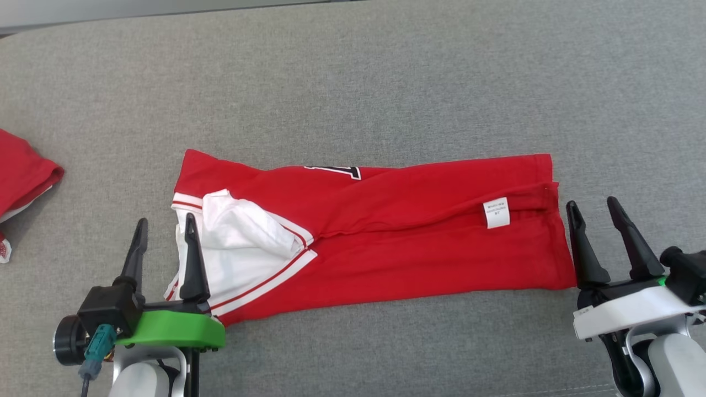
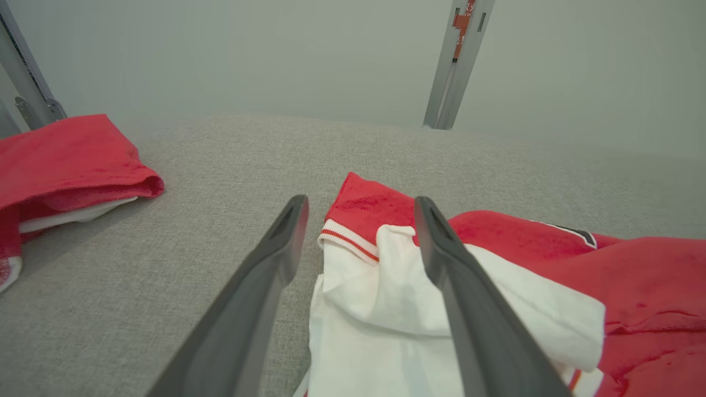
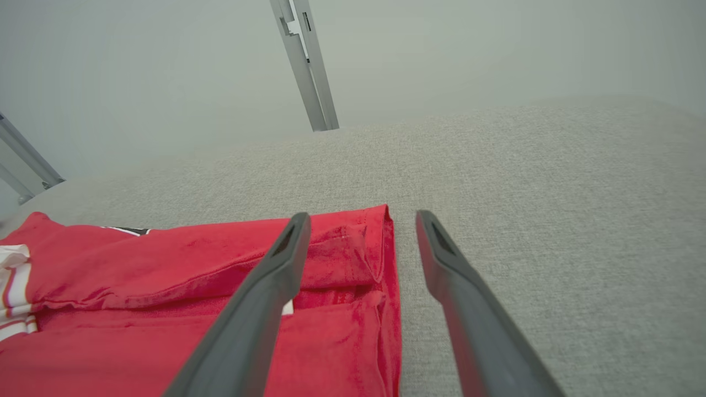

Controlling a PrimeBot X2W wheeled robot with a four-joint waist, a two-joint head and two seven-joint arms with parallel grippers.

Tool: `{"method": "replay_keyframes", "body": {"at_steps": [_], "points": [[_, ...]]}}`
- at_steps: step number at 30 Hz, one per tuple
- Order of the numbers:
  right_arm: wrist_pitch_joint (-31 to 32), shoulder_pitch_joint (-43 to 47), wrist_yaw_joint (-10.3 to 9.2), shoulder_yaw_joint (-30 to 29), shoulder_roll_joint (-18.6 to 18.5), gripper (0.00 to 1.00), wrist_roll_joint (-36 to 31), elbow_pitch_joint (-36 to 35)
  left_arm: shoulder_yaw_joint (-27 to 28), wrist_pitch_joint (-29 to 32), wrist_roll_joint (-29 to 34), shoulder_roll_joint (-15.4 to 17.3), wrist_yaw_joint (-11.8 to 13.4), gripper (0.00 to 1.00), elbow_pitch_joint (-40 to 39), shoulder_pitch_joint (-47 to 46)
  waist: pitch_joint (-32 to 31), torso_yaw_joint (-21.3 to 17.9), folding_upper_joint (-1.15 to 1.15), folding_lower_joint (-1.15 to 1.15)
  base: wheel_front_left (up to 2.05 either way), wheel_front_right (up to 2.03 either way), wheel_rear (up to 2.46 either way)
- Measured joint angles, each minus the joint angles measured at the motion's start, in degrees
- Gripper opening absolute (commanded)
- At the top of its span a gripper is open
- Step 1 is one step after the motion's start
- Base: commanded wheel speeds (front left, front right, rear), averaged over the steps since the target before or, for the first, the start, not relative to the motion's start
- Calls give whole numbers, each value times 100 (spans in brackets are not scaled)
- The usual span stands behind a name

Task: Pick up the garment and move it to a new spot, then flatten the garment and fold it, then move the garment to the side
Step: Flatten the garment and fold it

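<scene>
**Long folded strip of cloth, a pincer at each end**

The soft red knit garment with white striped-trim panels [image 1: 386, 231] lies lengthwise on the grey woven fabric surface [image 1: 353, 82], spanning the gap between both pincers. The left pincer [image 1: 166, 219] is spread wide and empty, its inner finger over the rumpled white end and its outer finger over bare grey; contact cannot be told. The right pincer [image 1: 593, 202] is equally wide and empty, straddling the hemmed red edge, with a small white sewn-in label [image 1: 496, 212] just ahead and inward of it. The cloth looks light, limp and grippy, not slippery. It would likely sag and unfold if lifted by one layer, so pinching through all layers at both end corners seems safest. A second red cloth [image 1: 25, 165] lies well outward of the left pincer.
</scene>
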Motion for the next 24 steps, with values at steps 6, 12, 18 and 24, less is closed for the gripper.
{"method": "replay_keyframes", "body": {"at_steps": [6, 12, 18, 24], "points": [[297, 273, -1, -302, 231, 100, -474, -677, -36, 0, 488, -21, 360, 100, -489, 230, -230, -76, 0, 0, 0, 0, 0], [610, 493, -1, -361, 399, 100, -668, -1074, -107, 148, 567, -20, 499, 100, -711, 428, -442, -128, 0, 0, 0, 0, 0], [748, 564, -1, -430, 501, 100, -686, -1161, -114, 207, 559, 9, 515, 100, -766, 462, -468, -137, 0, 0, 0, 0, 0], [816, 553, -1, -468, 495, 100, -690, -1140, -166, 278, 559, 27, 517, 100, -821, 448, -380, -121, 0, 0, 0, 0, 0]]}}
